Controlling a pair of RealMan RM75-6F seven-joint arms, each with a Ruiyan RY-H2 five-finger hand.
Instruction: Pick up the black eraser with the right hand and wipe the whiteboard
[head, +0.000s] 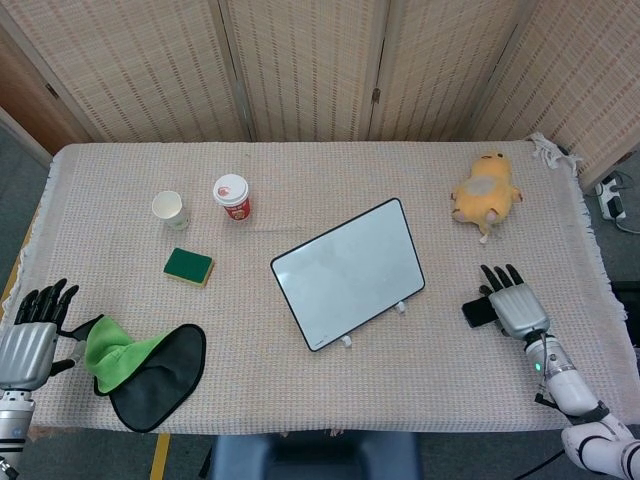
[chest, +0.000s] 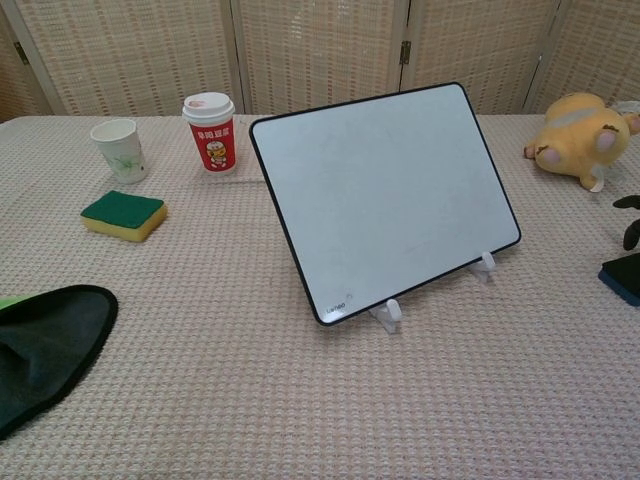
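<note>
At the right edge of the frame the right hand (head: 513, 306), fingers spread and seemingly empty, overlaps the black eraser (head: 477, 312), probably a light, stiff block best gripped across its long sides.

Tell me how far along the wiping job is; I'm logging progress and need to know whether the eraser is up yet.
Nothing is finished. The right hand hangs over the black eraser, fingers spread, with the eraser flat on the table. The grasp, the lift and wiping the whiteboard are all left. The left hand holds nothing, beside the green cloth.
</note>
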